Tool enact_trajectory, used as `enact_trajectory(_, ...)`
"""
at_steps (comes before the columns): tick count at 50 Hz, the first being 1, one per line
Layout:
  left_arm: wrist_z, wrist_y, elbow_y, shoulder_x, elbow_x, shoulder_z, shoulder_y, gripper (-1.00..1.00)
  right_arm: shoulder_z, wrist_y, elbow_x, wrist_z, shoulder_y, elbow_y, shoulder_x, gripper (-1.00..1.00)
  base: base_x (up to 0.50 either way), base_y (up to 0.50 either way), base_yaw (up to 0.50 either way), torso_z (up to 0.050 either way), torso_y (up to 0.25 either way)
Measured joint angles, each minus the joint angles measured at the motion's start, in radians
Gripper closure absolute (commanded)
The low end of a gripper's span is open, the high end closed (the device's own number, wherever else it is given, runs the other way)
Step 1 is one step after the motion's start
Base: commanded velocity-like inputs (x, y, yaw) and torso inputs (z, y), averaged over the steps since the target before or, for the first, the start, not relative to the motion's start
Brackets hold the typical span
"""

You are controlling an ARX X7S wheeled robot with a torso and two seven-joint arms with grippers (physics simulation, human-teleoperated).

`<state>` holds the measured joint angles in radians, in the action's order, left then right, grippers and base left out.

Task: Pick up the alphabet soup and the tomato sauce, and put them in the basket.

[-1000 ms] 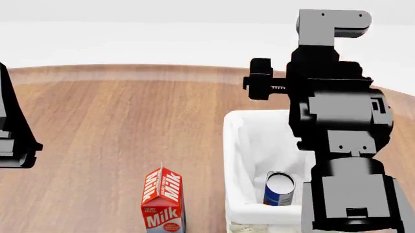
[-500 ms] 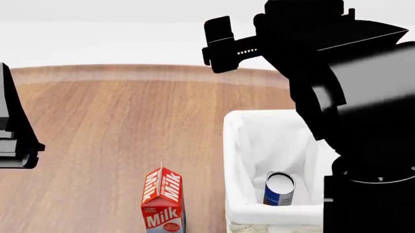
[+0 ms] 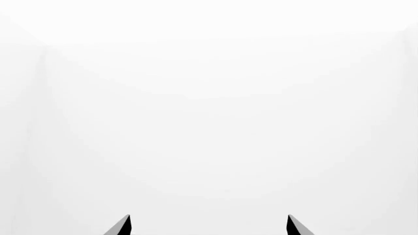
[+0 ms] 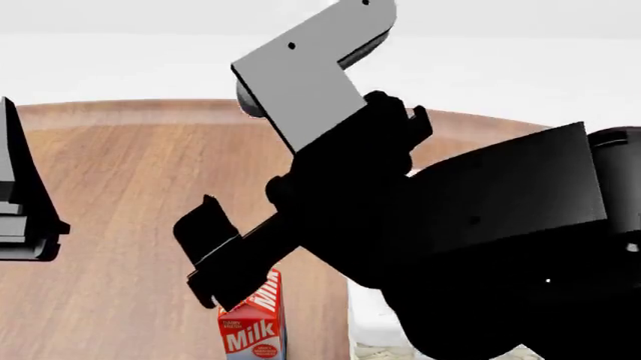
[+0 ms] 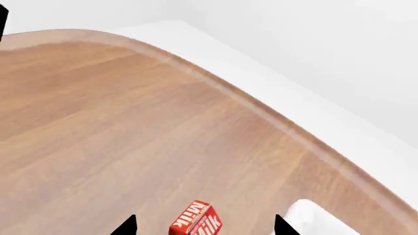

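The basket shows only as a white corner (image 4: 367, 324) under my right arm, and as a white corner in the right wrist view (image 5: 316, 219). The alphabet soup can is hidden behind my right arm. The tomato sauce can is out of view. My right gripper (image 4: 206, 259) is raised above the table, left of the basket and over the milk carton. In the right wrist view it (image 5: 203, 226) is open and empty, its tips wide apart. My left gripper (image 3: 207, 226) is open and empty and faces only a blank white background.
A red milk carton (image 4: 251, 328) stands upright on the wooden table (image 4: 130, 187) just left of the basket; it also shows in the right wrist view (image 5: 196, 219). My left arm (image 4: 22, 202) hangs at the left edge. The table's curved far edge (image 5: 216, 85) borders white floor.
My right arm has swung to the left across the head view and now covers the basket and the blue can that lay in it. The left arm has not moved.
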<state>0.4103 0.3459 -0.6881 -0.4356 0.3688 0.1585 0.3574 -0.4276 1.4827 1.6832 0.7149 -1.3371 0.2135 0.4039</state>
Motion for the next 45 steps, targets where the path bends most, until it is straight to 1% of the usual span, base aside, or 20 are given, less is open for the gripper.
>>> enact_trajectory(5, 0.002, 0.000, -0.002, -0.001, 0.000, 0.001, -0.001, -1.00, -0.066, -0.027, 0.194, 0.113, 0.014, 0.068, 0.037, -1.00, 0.00, 0.00, 0.00, 0.000, 0.000)
enact_trajectory(9, 0.003, -0.001, -0.002, -0.001, 0.000, 0.003, -0.003, -1.00, -0.119, -0.053, 0.314, 0.186, 0.031, 0.131, 0.063, -1.00, 0.00, 0.00, 0.00, 0.000, 0.000)
enact_trajectory(18, 0.005, -0.001, -0.003, -0.002, 0.000, 0.007, -0.002, -1.00, -0.213, -0.115, 0.503, 0.302, 0.055, 0.252, 0.108, -1.00, 0.00, 0.00, 0.00, 0.000, 0.000)
enact_trajectory(33, 0.011, 0.008, -0.010, -0.008, 0.006, 0.006, 0.003, -1.00, -0.332, -0.222, 0.672, 0.422, 0.099, 0.411, 0.161, -1.00, 0.00, 0.00, 0.00, 0.000, 0.000)
enact_trajectory(45, 0.015, 0.015, -0.014, -0.011, 0.009, 0.008, 0.010, -1.00, -0.425, -0.327, 0.726, 0.526, 0.190, 0.524, 0.233, -1.00, 0.00, 0.00, 0.00, 0.000, 0.000)
